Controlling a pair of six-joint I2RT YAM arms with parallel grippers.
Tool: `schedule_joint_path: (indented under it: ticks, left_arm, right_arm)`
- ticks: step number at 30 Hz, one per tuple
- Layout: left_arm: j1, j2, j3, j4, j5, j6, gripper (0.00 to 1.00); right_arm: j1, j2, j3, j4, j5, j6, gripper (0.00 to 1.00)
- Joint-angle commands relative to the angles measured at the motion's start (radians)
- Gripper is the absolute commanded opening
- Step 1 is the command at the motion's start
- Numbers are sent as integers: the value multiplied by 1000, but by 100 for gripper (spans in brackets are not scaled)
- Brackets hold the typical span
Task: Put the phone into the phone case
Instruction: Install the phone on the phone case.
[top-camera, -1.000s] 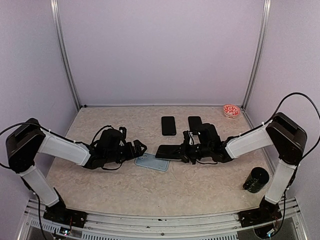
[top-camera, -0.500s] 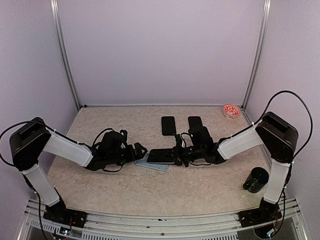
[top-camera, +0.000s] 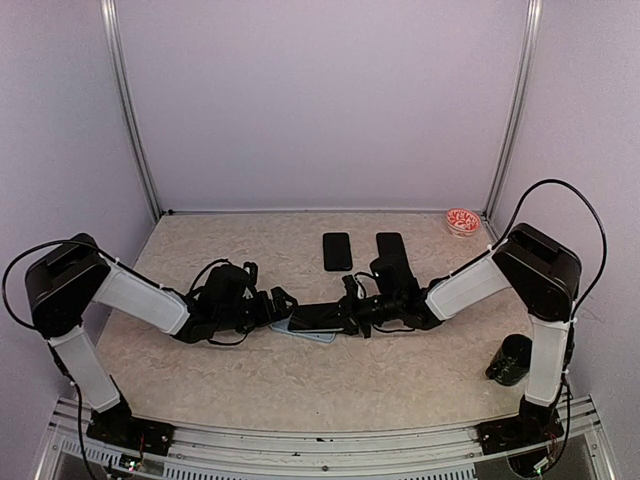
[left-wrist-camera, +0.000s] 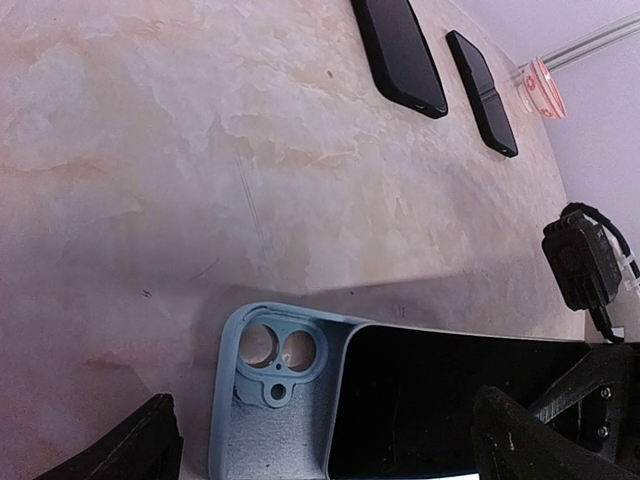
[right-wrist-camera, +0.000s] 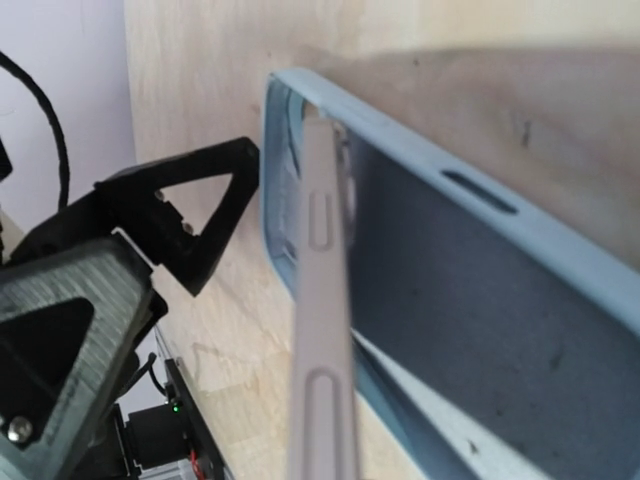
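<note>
Phone (top-camera: 316, 318) and case (left-wrist-camera: 270, 400) at mid-table. The right jaws are clamped on the phone's right end, and the phone slants over the open face of the pale blue case, leaving the camera cut-outs uncovered. The case lies flat on the table (top-camera: 250, 380) between the two arms. The left jaws stand wide apart, holding nothing, just beside the case's left end. Two spare phones (top-camera: 337, 251) (top-camera: 390, 246) lie side by side farther back. A red dish (top-camera: 463, 221) sits in the rear right corner.

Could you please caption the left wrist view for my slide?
The phone partly covers the light-blue case, camera cutouts exposed, open left gripper alongside.
</note>
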Motion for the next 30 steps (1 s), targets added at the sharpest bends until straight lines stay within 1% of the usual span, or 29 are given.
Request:
schedule_joint_path:
  ticks: [1, 8, 11, 19, 30]
  left_arm:
    - [3, 16, -18, 38, 14, -7, 99]
    - [-13, 27, -18, 53, 14, -17, 99]
    - [-21, 39, -16, 61, 45, -22, 99]
    - [-36, 56, -12, 74, 55, -30, 99]
    - [-43, 61, -12, 86, 65, -39, 99]
  right_arm:
    - [7, 8, 34, 57, -31, 18, 0]
    - [7, 46, 30, 90, -47, 67, 0]
    - [7, 68, 37, 110, -66, 91, 0]
    - [7, 93, 63, 111, -73, 94, 0]
    - [7, 141, 87, 157, -92, 120, 0]
